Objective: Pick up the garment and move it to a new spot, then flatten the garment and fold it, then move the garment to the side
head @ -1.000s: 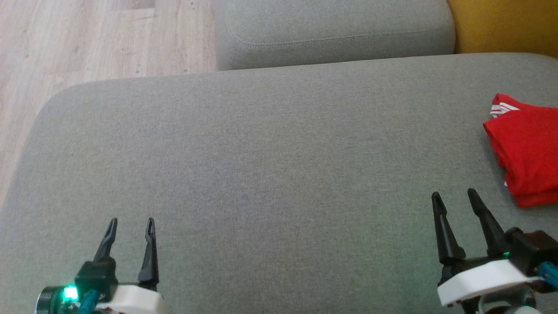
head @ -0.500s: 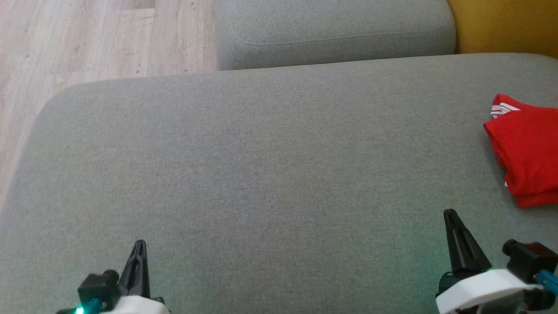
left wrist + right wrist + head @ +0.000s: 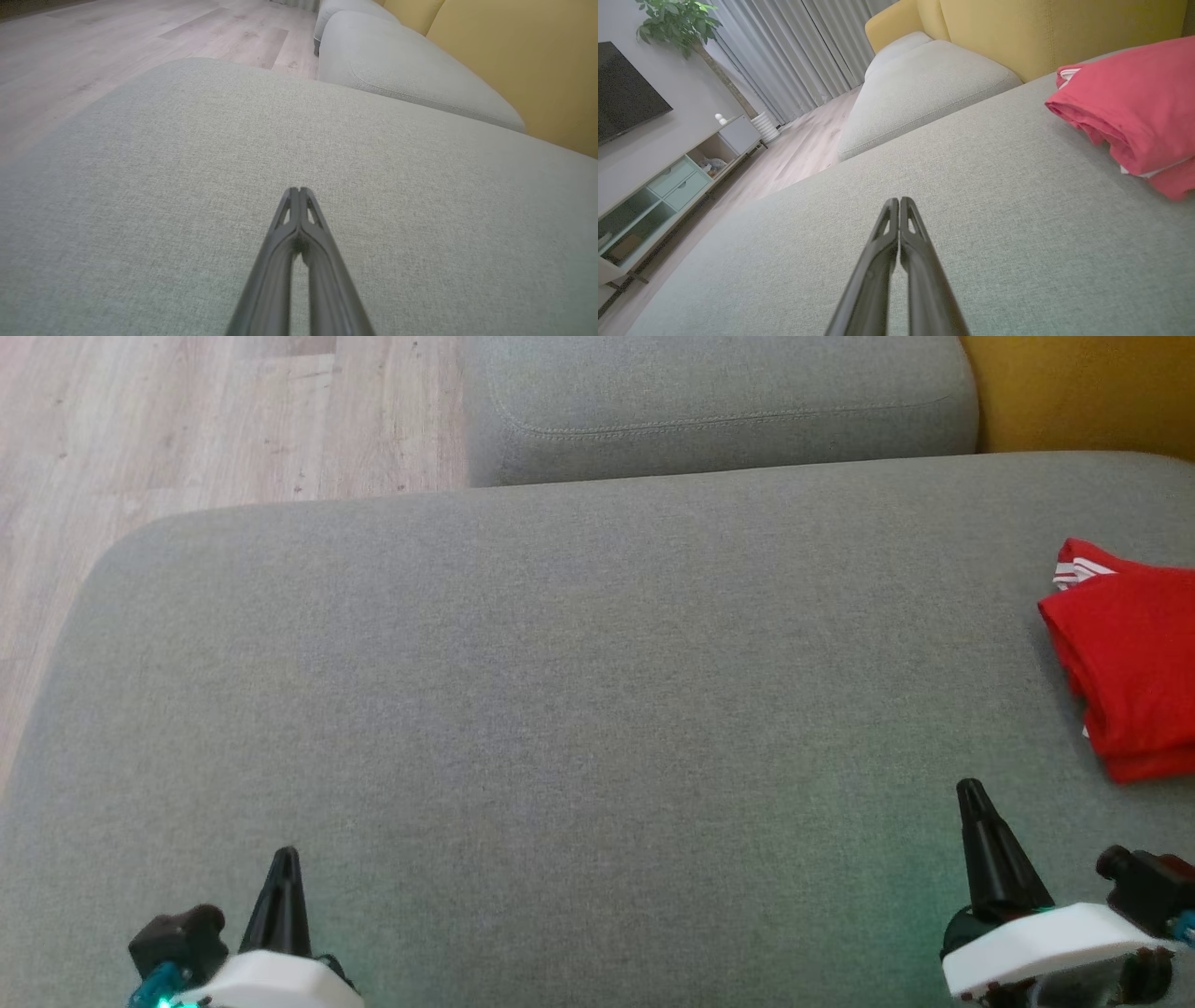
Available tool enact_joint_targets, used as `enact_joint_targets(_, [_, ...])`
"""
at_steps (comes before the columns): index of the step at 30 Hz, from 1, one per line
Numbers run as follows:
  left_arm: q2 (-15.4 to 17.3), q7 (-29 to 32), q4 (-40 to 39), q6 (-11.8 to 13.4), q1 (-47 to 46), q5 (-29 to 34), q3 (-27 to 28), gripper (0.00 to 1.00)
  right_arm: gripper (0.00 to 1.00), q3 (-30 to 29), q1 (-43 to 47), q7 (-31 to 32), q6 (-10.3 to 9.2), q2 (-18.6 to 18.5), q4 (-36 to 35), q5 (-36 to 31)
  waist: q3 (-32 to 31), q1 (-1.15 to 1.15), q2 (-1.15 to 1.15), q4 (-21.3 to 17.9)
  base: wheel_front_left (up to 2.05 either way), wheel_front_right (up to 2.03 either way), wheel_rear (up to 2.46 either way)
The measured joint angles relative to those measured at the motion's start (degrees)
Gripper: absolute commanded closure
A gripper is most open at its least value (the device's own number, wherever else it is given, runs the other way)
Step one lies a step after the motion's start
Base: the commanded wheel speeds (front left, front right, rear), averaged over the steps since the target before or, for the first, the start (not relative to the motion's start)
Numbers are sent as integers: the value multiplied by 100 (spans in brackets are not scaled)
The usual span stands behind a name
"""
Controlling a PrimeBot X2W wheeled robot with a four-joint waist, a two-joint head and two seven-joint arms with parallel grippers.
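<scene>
Red folded garment (image 3: 1134,102) lies near the right tool (image 3: 899,199), the left tool (image 3: 299,189) faces wooden floor (image 3: 140,37), both pressed together, empty.

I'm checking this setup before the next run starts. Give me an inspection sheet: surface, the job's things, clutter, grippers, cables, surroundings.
Surface: grey cushion, flat woven fabric.
Job's things: red garment, folded, lying near the cushion's right side, white stripes at one corner, apart from both grippers.
Clutter: nothing seen.
Grippers: left gripper shut, holding nothing; right gripper shut, holding nothing, short of the garment.
Cables: blue cable at the left wrist, another at the right wrist; neither lies on the cushion.
Surroundings: second cushion behind, yellow backrest, wood floor, cabinet, plant, curtains.
</scene>
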Motion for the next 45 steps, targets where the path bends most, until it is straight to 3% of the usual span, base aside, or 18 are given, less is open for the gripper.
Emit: enact_joint_targets(45, [-649,456,194,-890,-255,-2434,1013,100,100,-177,-554,53,0,-56,667,3032,-17,0,0,48,0,0,0])
